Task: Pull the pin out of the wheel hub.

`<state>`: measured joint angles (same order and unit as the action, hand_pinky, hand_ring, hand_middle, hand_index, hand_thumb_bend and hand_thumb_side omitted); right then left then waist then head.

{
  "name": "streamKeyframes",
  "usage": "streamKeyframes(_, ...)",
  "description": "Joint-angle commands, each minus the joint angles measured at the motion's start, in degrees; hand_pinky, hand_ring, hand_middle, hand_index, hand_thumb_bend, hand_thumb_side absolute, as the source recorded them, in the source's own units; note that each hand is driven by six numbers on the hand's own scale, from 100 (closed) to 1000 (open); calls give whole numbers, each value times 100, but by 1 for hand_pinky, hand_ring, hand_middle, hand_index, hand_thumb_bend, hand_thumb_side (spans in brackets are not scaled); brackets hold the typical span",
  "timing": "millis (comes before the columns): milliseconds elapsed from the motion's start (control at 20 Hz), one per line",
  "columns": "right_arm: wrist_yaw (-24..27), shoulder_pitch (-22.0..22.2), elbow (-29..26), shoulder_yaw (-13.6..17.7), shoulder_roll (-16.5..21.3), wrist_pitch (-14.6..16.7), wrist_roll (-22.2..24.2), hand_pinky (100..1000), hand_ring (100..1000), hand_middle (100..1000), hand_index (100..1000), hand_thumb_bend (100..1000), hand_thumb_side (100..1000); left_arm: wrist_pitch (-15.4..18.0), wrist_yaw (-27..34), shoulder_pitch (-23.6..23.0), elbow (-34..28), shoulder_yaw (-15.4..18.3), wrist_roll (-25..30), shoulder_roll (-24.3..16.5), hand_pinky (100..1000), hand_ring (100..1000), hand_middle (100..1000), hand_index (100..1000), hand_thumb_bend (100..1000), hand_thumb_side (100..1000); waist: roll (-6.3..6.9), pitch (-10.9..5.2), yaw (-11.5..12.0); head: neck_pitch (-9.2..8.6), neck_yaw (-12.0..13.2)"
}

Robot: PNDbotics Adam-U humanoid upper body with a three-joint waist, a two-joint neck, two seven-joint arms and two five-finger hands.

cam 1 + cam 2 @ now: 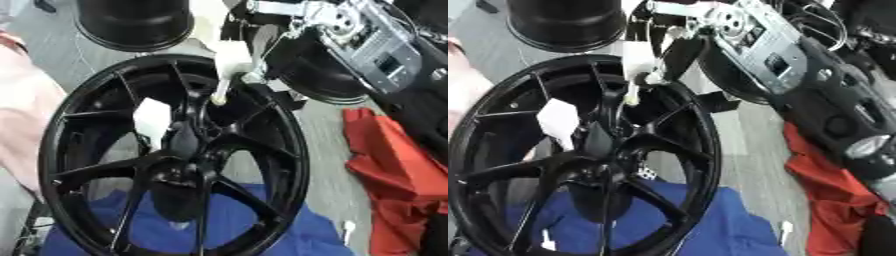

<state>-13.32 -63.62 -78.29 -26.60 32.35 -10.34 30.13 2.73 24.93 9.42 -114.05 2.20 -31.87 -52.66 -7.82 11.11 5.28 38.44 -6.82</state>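
Pale yellowish-tipped pin is pinched by the right hand above the black spoked wheel hub; withdraw it straight along its axis.

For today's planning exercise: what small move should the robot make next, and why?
Probably draw the right hand straight back, away from the wheel hub. Its white fingers seem closed on the pale pin, whose tip hangs well inside the rim, near the spokes.

Both head-camera eyes look steeply down, close over the black wheel; the right eye view sits shifted slightly rightward.
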Motion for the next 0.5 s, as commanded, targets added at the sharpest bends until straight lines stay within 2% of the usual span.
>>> streamKeyframes(50, 235, -222, 399, 408, 312, -103, -194, 636, 466, 294, 457, 219, 100, -60, 77, 77, -54, 128, -66, -95, 748, 624, 623, 795, 100, 635, 96, -170, -20, -66, -62)
streamKeyframes(250, 449, -310, 951, 889, 588, -156, -490, 589, 443, 291, 457, 200, 100, -113, 160, 74, -54, 162, -145, -88, 748, 623, 622, 794, 100, 637, 103, -162, -59, -39, -52)
streamKeyframes(450, 688, -141, 1313, 1435, 1082, -196, -828, 544, 420, 288, 457, 178, 100, -93, 132, 4, -54, 221, -200, -90, 748, 622, 621, 794, 100, 637, 105, -108, -139, 56, 69)
streamKeyframes(500, 733, -58, 1329, 1578, 1224, -203, -917, 546, 421, 289, 458, 100, 100, -80, 112, -22, -54, 238, -216, -91, 748, 622, 621, 794, 100, 619, 106, -93, -165, 79, 105)
